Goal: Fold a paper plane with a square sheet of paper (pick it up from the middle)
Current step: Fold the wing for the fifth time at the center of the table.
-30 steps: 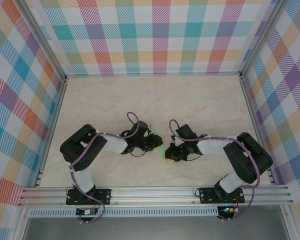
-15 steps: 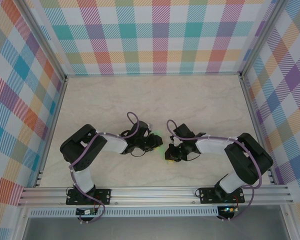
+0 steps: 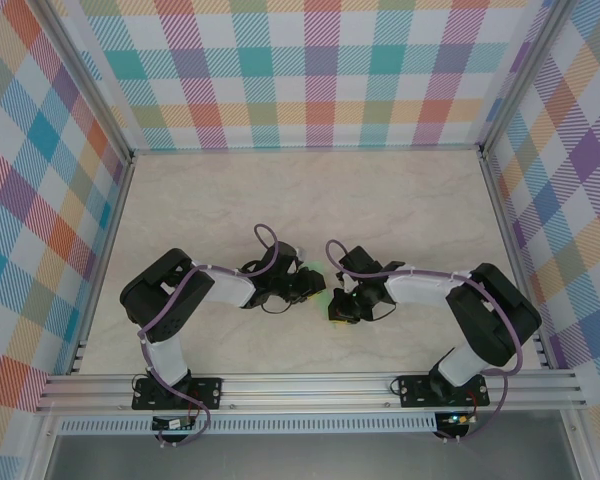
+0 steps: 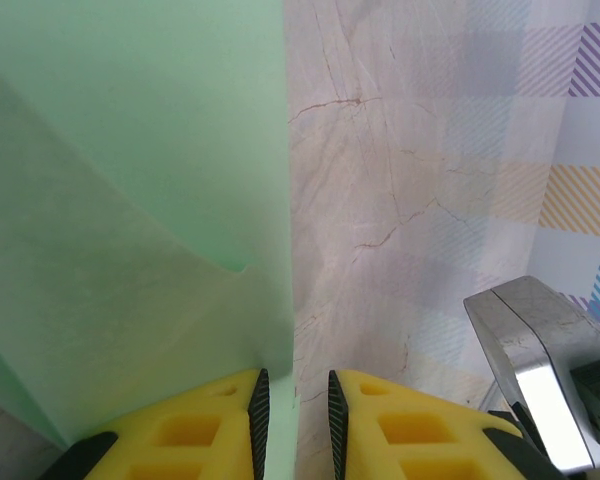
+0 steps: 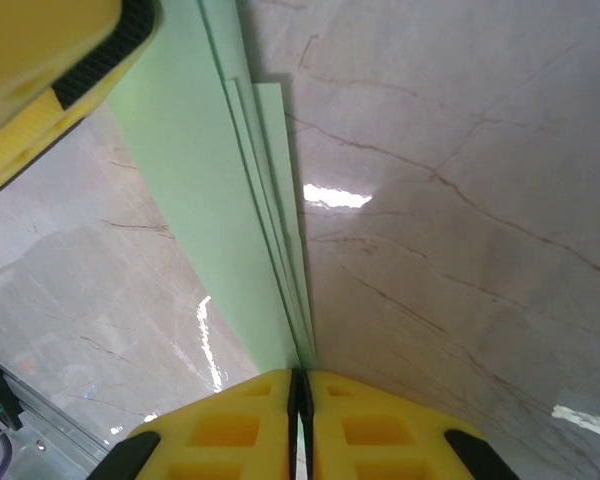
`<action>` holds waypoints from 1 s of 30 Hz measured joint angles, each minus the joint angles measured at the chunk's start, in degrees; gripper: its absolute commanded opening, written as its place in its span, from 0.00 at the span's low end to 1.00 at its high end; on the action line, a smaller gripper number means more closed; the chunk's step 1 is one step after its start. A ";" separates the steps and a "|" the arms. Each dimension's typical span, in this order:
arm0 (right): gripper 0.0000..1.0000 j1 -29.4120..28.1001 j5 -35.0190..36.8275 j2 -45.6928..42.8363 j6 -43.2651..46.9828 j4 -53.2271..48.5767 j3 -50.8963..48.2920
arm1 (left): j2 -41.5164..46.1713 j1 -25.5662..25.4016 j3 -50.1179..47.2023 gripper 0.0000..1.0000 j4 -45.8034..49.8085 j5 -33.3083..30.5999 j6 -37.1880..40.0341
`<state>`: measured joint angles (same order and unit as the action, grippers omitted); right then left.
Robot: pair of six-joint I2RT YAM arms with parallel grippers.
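Left gripper (image 4: 294,428) first, at the bottom edge of its wrist view: yellow fingers (image 4: 195,435) drawn close with just a thin slot between them. The edge of the green paper (image 4: 130,170) runs straight down into that slot, but the paper isn't pinched. The paper spreads across the left half of that view, pale mint, with a slanting fold line where one layer lies over another. Its straight right edge runs up the middle of the frame. Right of that edge is the marbled bench (image 4: 400,180).

From above, both arms reach in to the centre of the bench. The two grippers meet there almost nose to nose, the left a touch higher in the frame, with a faint green sliver of paper between them.

Over to the right gripper (image 5: 300,400), bottom centre of its wrist view: fingers pressed tight together, the stacked paper layers narrowing into the seam between them, clamped hard. The paper rises as a long strip toward the upper left of that frame, bench on both sides. Up there a yellow finger of the left gripper sits against it.
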<state>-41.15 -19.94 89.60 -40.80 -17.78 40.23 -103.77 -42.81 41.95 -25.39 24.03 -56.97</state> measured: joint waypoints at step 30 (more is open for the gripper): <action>0.12 -3.56 6.49 2.16 2.32 -8.83 5.33 | 0.00 -0.07 0.33 0.24 0.87 -0.04 0.02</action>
<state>-44.71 -13.45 91.77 -38.48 -26.61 45.56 -103.77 -42.87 42.28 -24.51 23.99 -56.95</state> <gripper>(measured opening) 0.119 0.247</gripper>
